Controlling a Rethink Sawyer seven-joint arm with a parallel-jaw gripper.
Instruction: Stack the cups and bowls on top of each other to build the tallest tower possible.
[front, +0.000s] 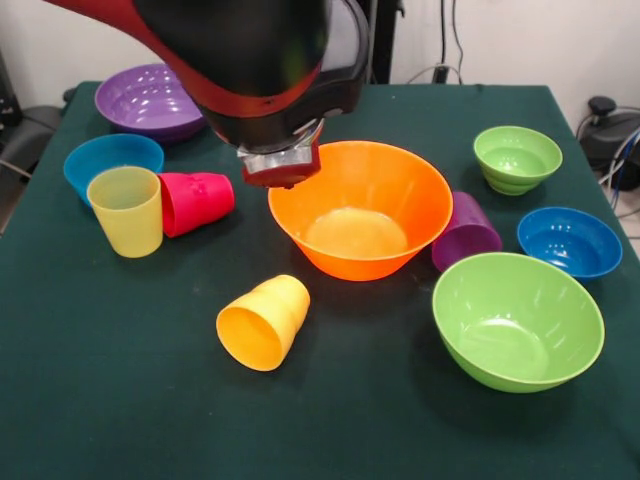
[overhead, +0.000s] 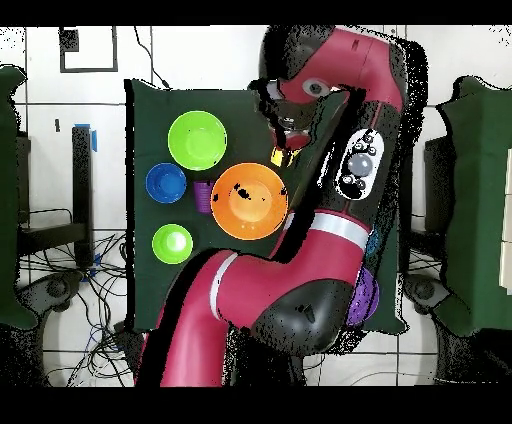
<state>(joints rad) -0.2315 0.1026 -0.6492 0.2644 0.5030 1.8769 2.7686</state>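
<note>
The large orange bowl (front: 355, 215) stands upright and empty mid-table, with nothing stacked on it; it also shows in the overhead view (overhead: 250, 200). My gripper (front: 283, 170) hangs high above the table, in front of the bowl and to its left, with nothing seen in it. A yellow-orange cup (front: 263, 322) lies on its side in front. A pale yellow cup (front: 126, 210) stands upright at the left, next to a red-pink cup (front: 196, 202) on its side. A purple cup (front: 465, 232) lies against the orange bowl's right side.
A large lime green bowl (front: 517, 320) sits front right, with a small blue bowl (front: 569, 241) and a small green bowl (front: 517, 158) behind it. A large purple bowl (front: 150, 100) and a second small blue bowl (front: 113, 165) are at the back left. The arm hides much of the overhead view.
</note>
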